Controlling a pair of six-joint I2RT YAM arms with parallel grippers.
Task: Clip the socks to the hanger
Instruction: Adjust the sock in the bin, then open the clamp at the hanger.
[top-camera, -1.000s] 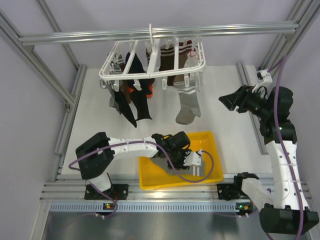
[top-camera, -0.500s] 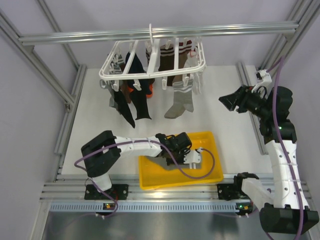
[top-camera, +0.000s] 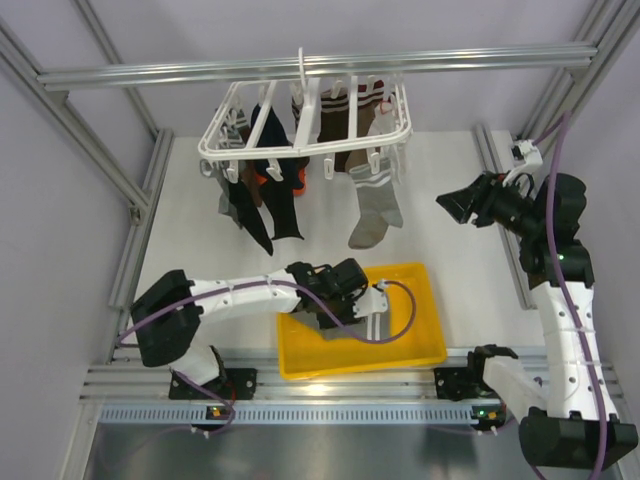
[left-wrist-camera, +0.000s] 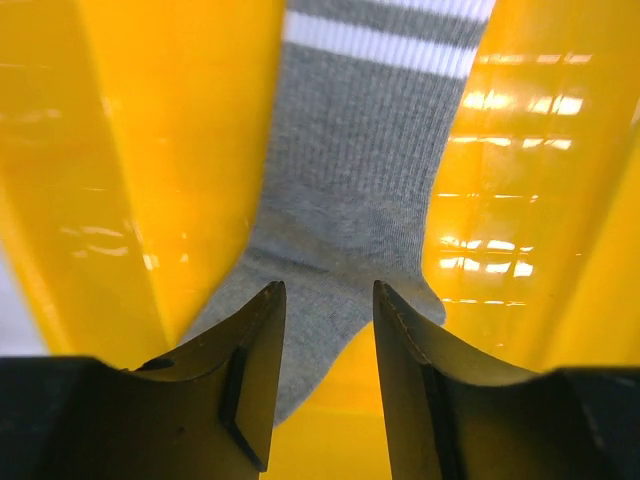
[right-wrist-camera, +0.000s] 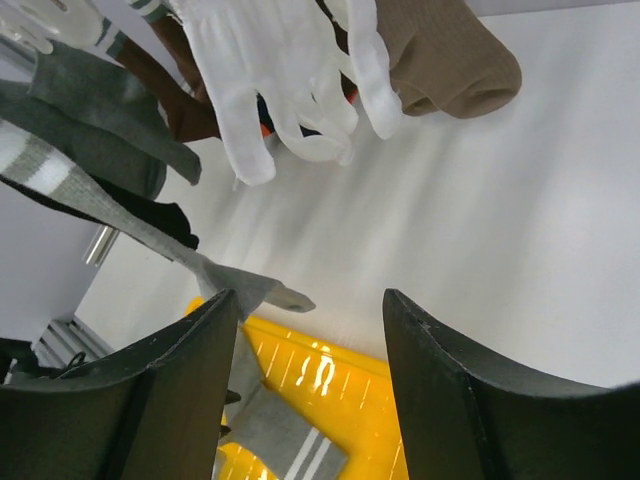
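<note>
While the left jaws stand parted over the grey sock (left-wrist-camera: 350, 170) lying in the yellow tray (left-wrist-camera: 140, 150), we should sink and pinch its striped cuff, just ahead of them; the right jaws gape empty, the hanger (top-camera: 215, 128) well beyond them.

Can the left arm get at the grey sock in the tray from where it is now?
Probably yes: the left end effector sits inside the tray, jaws apart right over the sock, with nothing between them.
</note>
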